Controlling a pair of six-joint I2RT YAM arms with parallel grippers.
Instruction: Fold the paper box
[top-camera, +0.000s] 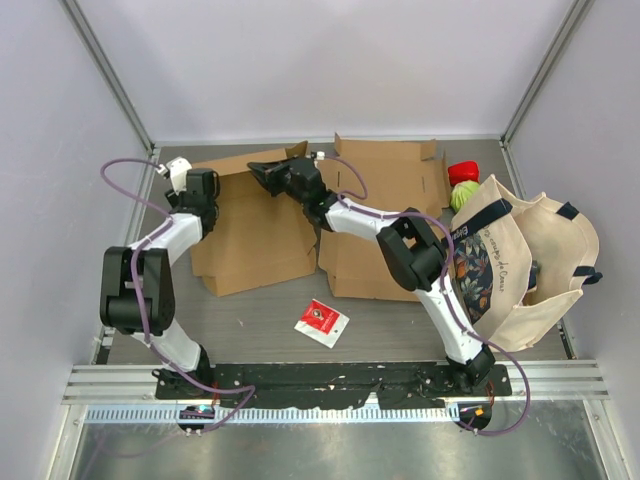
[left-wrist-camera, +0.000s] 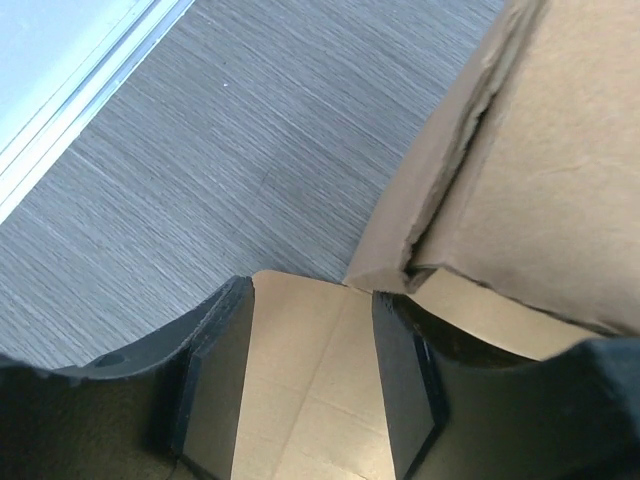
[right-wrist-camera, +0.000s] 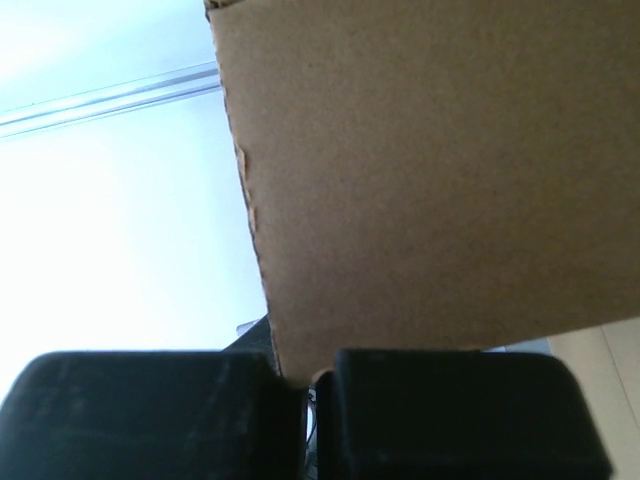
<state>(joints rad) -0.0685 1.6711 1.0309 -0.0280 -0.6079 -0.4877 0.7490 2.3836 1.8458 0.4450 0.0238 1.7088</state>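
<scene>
A brown cardboard box (top-camera: 255, 230) lies left of centre, and a second cardboard box (top-camera: 385, 215) lies beside it on the right. My left gripper (top-camera: 193, 185) is at the left box's far left corner. In the left wrist view it (left-wrist-camera: 310, 370) is open, with a cardboard panel (left-wrist-camera: 310, 400) showing between the fingers and a raised flap (left-wrist-camera: 540, 170) to the right. My right gripper (top-camera: 268, 174) reaches across to the left box's far edge. In the right wrist view it (right-wrist-camera: 310, 390) is shut on the lower edge of an upright cardboard flap (right-wrist-camera: 430, 170).
A cream tote bag (top-camera: 520, 260) stands at the right, next to my right arm. A red and a green object (top-camera: 462, 180) sit behind it. A red-and-white packet (top-camera: 322, 322) lies on the grey table near the front. White walls enclose the table.
</scene>
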